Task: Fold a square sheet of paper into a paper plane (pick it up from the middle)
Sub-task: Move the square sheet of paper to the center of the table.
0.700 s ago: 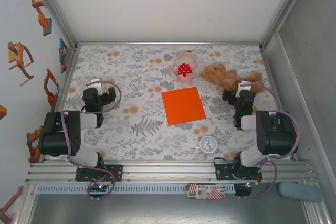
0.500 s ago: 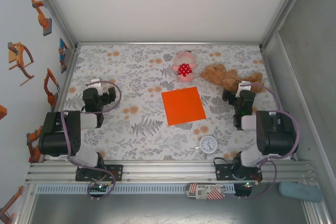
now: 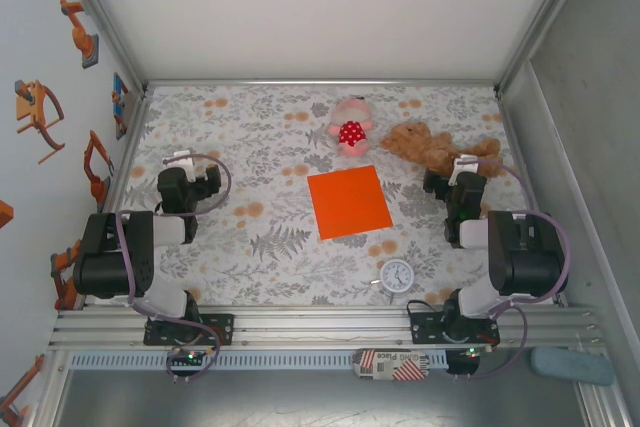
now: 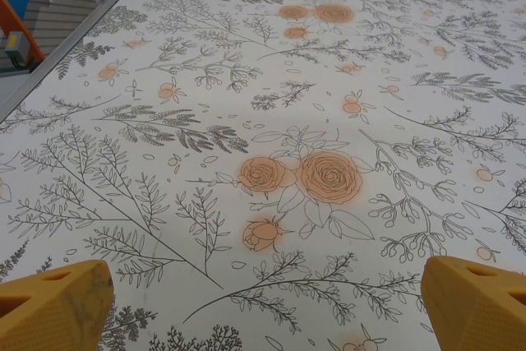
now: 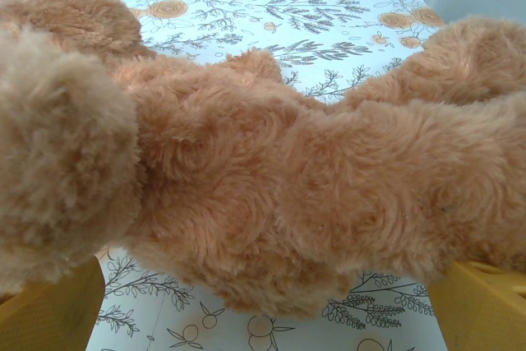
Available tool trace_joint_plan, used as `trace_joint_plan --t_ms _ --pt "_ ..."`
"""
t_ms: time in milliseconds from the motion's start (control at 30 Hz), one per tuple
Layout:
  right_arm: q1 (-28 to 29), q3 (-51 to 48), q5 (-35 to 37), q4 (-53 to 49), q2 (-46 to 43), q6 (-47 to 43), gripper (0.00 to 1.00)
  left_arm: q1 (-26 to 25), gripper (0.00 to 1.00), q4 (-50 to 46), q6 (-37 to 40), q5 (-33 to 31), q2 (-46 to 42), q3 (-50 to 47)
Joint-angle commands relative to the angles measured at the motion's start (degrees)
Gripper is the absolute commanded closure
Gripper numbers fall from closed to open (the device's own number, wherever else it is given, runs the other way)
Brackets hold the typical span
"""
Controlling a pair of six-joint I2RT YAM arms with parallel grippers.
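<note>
Square sheet of paper [image 3: 349, 202] flat at mid worktop [image 3: 260, 127], btwn arms, edges slightly skewed. Closer to right end effector [image 3: 462, 169], lying to its left; left end effector [image 3: 188, 165] farther. Both spread apart, empty.

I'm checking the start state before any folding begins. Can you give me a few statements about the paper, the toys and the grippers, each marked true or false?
1. The square sheet of paper lies flat and unfolded, held by neither gripper. True.
2. The teddy bear lies on the sheet. False: it lies apart from it, off its far right corner.
3. The left gripper is open over bare tablecloth. True.
4. The clock lies on the far side of the sheet. False: it lies on the near side, toward the arm bases.
5. The right gripper is shut on the teddy bear. False: its fingers are wide apart, with the bear just ahead.
</note>
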Motion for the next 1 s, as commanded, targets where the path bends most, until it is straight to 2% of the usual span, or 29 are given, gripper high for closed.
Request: trace_joint_plan --t_ms 0,133,267,367,467,567,633,700,833,967 --pt "-0.3 1.6 0.0 0.4 0.0 -0.3 0.01 0.1 0.04 -0.3 0.7 0.1 -0.1 0.5" --pt "-0.3 1.3 -0.1 0.7 -0.3 -0.5 0.01 0.1 0.04 0.2 0.6 -0.3 -0.3 0.4" --pt "-0.4 0.6 0.1 -3.6 -7.4 -0.6 0.00 -1.1 0.04 -8.8 0.1 -5.7 -5.1 3.3" --pt "-0.3 4.6 -0.3 -16.6 -15.8 0.1 0.00 -2.9 0.04 -21.7 -2.0 -13.8 -10.3 8.3" --pt "-0.2 13.6 0.6 -33.2 -20.8 7.0 0.00 -3.8 0.04 -33.5 -7.9 -14.6 -13.7 14.3" --pt "-0.1 23.6 -2.3 -47.6 -19.8 15.0 0.00 -4.5 0.04 -44.4 -16.2 -10.4 -15.6 20.7" --pt "0.3 28.3 -5.2 -53.1 -17.5 19.4 0.00 -4.5 0.04 -51.9 -22.7 -6.3 -15.7 25.6" --pt "1.3 30.6 -10.2 -55.2 -15.6 22.6 0.00 -4.7 0.04 -55.4 -27.1 -2.2 -15.1 28.6" --pt "7.0 32.9 -16.2 -58.9 -12.3 26.5 0.02 -4.9 0.04 -54.9 -33.7 10.4 -14.1 29.4" --pt "16.7 32.7 -13.8 -60.0 -9.7 29.2 0.05 -5.7 0.04 -51.9 -38.3 17.4 -13.2 27.5"
